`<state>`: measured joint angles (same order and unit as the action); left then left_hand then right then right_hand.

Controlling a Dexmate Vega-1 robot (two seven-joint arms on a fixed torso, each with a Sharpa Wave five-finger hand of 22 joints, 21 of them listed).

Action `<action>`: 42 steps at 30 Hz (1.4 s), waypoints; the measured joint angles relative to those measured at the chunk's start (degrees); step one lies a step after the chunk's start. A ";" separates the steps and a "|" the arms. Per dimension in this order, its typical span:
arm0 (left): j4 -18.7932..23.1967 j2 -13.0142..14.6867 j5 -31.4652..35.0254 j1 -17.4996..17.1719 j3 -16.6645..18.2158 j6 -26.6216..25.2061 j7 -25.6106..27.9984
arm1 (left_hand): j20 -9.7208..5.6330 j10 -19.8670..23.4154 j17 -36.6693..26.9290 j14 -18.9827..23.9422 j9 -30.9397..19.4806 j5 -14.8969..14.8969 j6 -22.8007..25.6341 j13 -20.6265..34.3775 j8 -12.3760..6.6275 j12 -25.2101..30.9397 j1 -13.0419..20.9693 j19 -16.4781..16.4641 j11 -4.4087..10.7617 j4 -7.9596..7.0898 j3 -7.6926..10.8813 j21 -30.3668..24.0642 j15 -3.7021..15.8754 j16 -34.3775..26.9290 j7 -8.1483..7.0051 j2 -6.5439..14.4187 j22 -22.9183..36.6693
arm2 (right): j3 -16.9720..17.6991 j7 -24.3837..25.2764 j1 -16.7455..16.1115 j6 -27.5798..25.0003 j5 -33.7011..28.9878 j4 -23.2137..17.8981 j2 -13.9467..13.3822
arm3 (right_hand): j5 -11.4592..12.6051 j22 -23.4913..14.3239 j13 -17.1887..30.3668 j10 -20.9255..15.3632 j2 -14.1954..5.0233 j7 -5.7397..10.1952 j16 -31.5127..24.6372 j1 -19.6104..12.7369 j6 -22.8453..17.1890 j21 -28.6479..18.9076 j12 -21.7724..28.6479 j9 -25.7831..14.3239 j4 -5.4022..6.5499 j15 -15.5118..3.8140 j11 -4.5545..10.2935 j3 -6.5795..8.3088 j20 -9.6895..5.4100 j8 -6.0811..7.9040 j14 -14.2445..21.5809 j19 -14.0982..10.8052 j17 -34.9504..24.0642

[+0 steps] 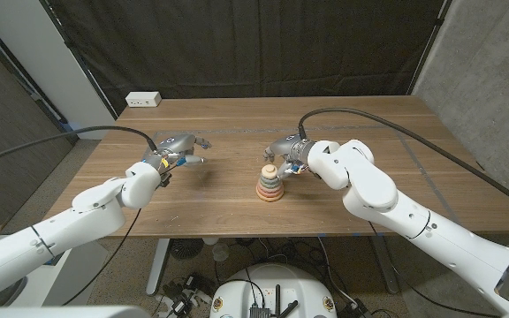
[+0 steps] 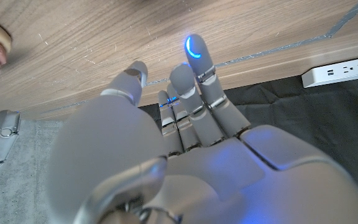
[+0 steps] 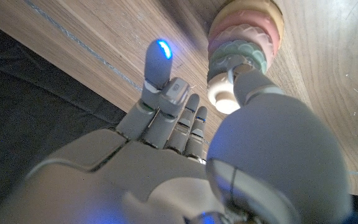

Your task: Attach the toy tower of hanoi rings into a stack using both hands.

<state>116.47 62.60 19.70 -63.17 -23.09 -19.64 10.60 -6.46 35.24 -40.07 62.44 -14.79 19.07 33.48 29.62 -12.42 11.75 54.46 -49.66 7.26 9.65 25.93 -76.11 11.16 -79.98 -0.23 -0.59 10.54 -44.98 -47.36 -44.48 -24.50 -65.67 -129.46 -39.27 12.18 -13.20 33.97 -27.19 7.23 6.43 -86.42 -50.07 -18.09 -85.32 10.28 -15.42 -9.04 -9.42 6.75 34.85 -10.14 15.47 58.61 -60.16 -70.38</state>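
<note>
ring stack (image 1: 269,182) mid-table, nearer the front edge | my right hand (image 1: 288,155) touching its top, fingers apart (holding nothing, I think) | left hand (image 1: 177,148) spread, empty, well apart | risk: a nudge tips it

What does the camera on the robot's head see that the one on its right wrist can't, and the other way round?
The head view takes in the left hand, open above the table, and a white power strip at the far edge. The right wrist view gives a close look at the stack's cream top ring beside that hand's thumb. Both show the right hand at the ring stack.
</note>
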 measured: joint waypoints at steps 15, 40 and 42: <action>1.22 0.45 -0.46 -0.43 0.87 -1.97 -0.24 | 0.00 -1.90 0.54 0.00 0.17 0.00 -1.71 -0.17 0.46 -0.54 -0.61 0.00 -0.82 -0.32 -0.32 0.00 0.00 0.00 0.05 -0.61 -0.16 | 5.33 4.24 -5.64 -3.43 -1.23 -1.71 -1.39 | -0.39 -0.27 -1.11 -3.83 -0.33 -0.41 0.16 0.29 -6.16 -0.44 1.46 0.28 -0.11 0.08 2.58 0.11 0.00 1.79 -0.50 0.00 0.07; 2.64 -3.85 0.13 1.43 -0.20 -10.42 2.22 | 0.09 -4.97 2.32 -0.94 0.43 0.00 -3.81 -0.95 0.89 -0.74 -1.62 0.33 -1.22 -0.48 -0.48 0.47 -0.52 1.07 0.32 -0.99 -0.07 | 15.97 24.41 -14.46 -7.54 11.90 -0.73 -6.93 | -0.39 -0.25 -2.12 -5.56 -1.83 -0.26 -0.50 -1.21 -6.91 -0.72 1.46 0.25 -0.48 -0.52 2.46 0.95 -0.31 2.23 1.00 -0.74 -0.06; 3.10 -3.86 0.46 1.69 -0.45 -11.84 2.24 | 0.09 -5.24 2.23 -0.94 0.43 0.00 -4.29 -0.95 0.89 -0.74 -2.04 0.33 -1.37 -0.48 -0.48 0.47 -0.52 1.07 0.18 -1.13 -0.14 | 16.00 25.57 -14.47 -7.97 12.53 -0.47 -6.97 | -0.39 -0.26 -2.12 -5.56 -1.83 -0.33 -0.84 -1.21 -7.28 -0.72 1.46 0.27 -0.48 -0.52 2.46 0.95 -0.31 2.23 1.00 -0.74 -0.06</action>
<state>119.57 58.74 20.16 -61.48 -23.54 -31.48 12.84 -6.36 30.01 -37.84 61.50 -14.36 19.07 29.19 28.67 -11.53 11.01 52.41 -49.33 5.88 9.17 25.45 -75.64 10.64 -78.92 -0.05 -1.73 10.40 -28.97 -21.79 -58.95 -32.47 -53.14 -129.93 -46.24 11.79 -13.46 31.85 -32.75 5.40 6.10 -87.27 -51.28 -25.36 -86.03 11.74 -15.15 -9.52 -9.93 9.21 35.81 -10.45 17.69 59.61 -60.90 -70.44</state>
